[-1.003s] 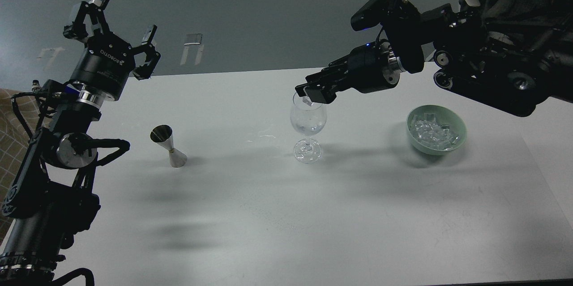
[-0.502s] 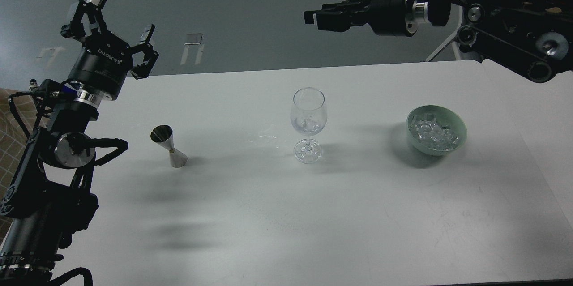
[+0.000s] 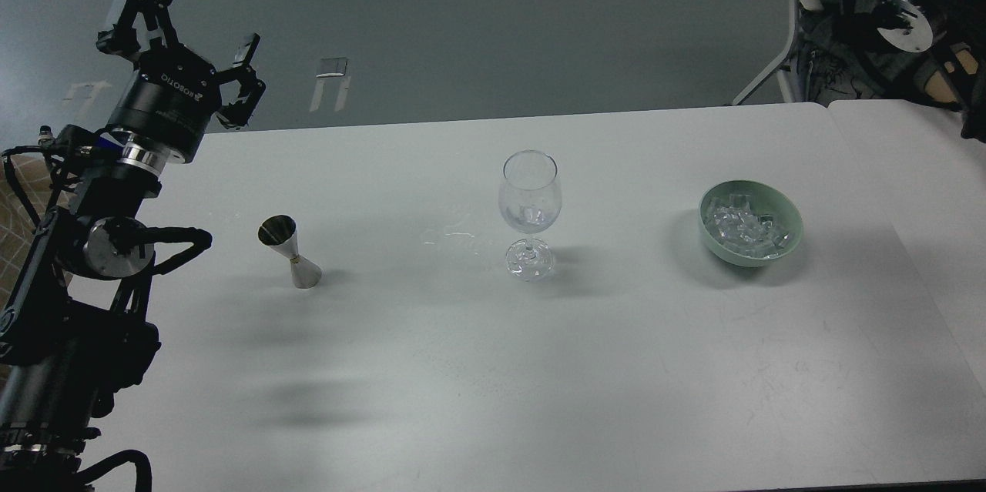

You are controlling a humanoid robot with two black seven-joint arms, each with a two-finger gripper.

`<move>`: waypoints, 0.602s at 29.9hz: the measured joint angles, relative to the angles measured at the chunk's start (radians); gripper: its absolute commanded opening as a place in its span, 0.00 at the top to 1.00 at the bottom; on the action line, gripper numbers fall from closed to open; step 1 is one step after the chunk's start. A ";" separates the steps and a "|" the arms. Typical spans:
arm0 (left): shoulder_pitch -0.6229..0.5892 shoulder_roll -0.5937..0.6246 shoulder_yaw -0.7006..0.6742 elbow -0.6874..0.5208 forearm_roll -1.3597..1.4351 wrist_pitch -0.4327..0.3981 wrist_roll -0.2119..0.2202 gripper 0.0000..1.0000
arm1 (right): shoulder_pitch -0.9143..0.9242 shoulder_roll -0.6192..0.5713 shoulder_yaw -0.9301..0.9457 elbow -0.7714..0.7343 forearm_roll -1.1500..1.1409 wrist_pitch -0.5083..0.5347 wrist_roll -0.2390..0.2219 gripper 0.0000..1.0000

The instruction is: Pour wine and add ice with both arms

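While the left gripper [image 3: 179, 45] is hanging spread wide and empty above the tabletop's [image 3: 477, 369] far-left corner, nothing is sitting between it and the items. Steel jigger [image 3: 290, 252], hourglass-shaped and shiny, is standing upright near the left arm [image 3: 85, 261]. Clear stemmed wine glass [image 3: 529, 213] is standing mid-tabletop, well apart from the jigger, with a bit of ice showing in its bowl. Round pale-green bowl [image 3: 789, 219], matte, is sitting to the right, holding the ice [image 3: 743, 229] as a heap of small glassy cubes. White tabletop is looking smooth with faint scuffs. Right arm [image 3: 893, 7] is showing only dark joints at top-right; its gripper is out of view.
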 measured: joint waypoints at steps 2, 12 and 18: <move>-0.031 -0.001 0.001 0.036 -0.007 -0.010 0.025 0.02 | -0.041 0.038 0.073 -0.028 0.053 0.007 0.005 0.29; -0.239 -0.067 0.058 0.296 -0.037 -0.061 0.053 0.02 | -0.113 0.227 0.263 -0.171 0.221 0.082 0.014 0.03; -0.303 -0.106 0.059 0.368 -0.088 -0.061 0.083 0.02 | -0.147 0.313 0.324 -0.220 0.225 0.145 0.016 0.00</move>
